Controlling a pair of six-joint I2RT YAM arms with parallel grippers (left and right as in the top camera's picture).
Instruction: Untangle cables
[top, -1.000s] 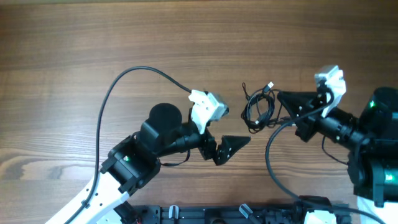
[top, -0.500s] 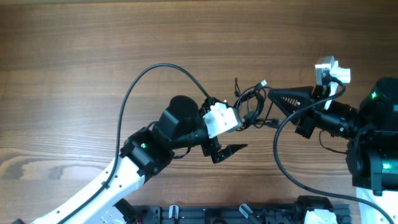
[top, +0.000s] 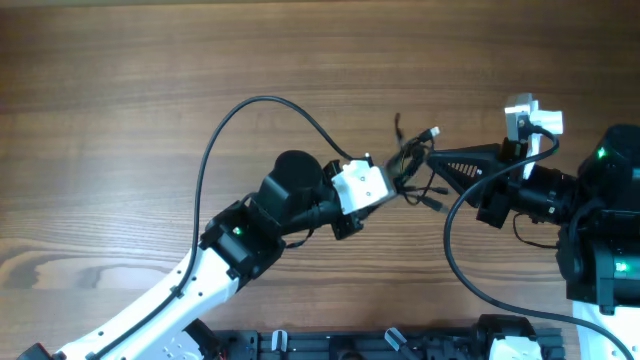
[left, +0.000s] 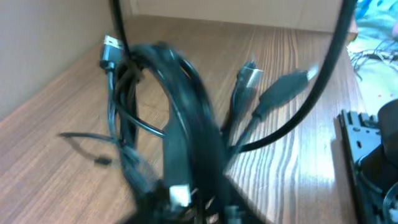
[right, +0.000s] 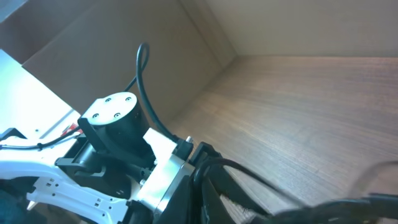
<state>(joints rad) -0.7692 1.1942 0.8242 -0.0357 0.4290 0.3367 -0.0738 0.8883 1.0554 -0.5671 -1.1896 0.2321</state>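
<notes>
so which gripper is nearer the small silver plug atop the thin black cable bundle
Right: the right gripper sits close beside the small silver plug; the left gripper is farther, across the cable bundle.

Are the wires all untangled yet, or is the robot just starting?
Just starting. Done: both arms are at the cables, which are one knotted clump. In hand: the left gripper and the right gripper seem to pinch the clump from opposite sides. Left: pulling every strand apart; only a few plug ends poke out so far.
</notes>
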